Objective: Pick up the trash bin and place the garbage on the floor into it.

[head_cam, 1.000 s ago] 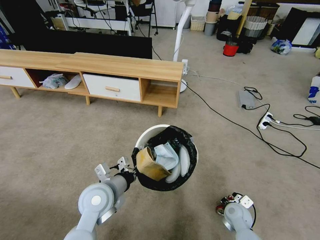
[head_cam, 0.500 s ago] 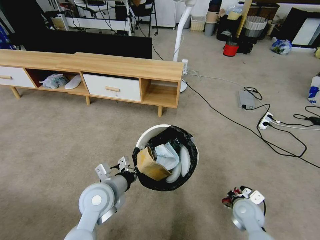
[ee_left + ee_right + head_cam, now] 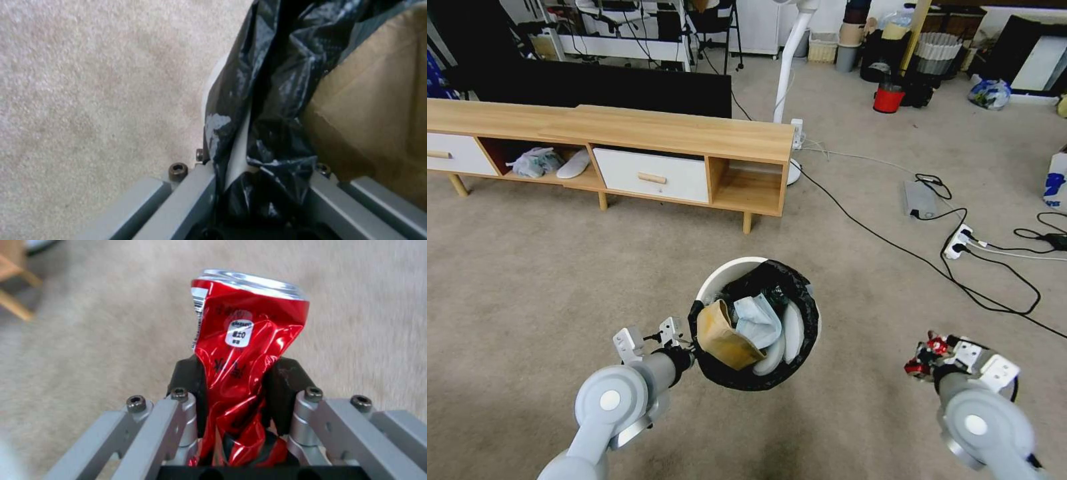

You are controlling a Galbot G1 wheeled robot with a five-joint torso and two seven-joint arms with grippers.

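Note:
The white trash bin (image 3: 724, 272) with its black liner hangs above the carpet floor (image 3: 527, 267), held by its near-left rim in my left gripper (image 3: 688, 339), which is shut on it. The left wrist view shows the rim and liner (image 3: 238, 146) pinched between the fingers. Inside the bin lie a brown paper carton (image 3: 724, 337) and white tissues (image 3: 760, 320). My right gripper (image 3: 926, 360), raised to the right of the bin, is shut on a crushed red can (image 3: 242, 350).
A long wooden TV cabinet (image 3: 627, 150) stands ahead across the carpet. Black cables, a power strip (image 3: 957, 241) and a grey adapter (image 3: 919, 198) lie to the right. A lamp stand (image 3: 790, 67) and a red bucket (image 3: 888, 99) are farther back.
My right gripper has lifted and swung to the right with the crushed red can in it. The bin and left arm shifted slightly down and left in view.

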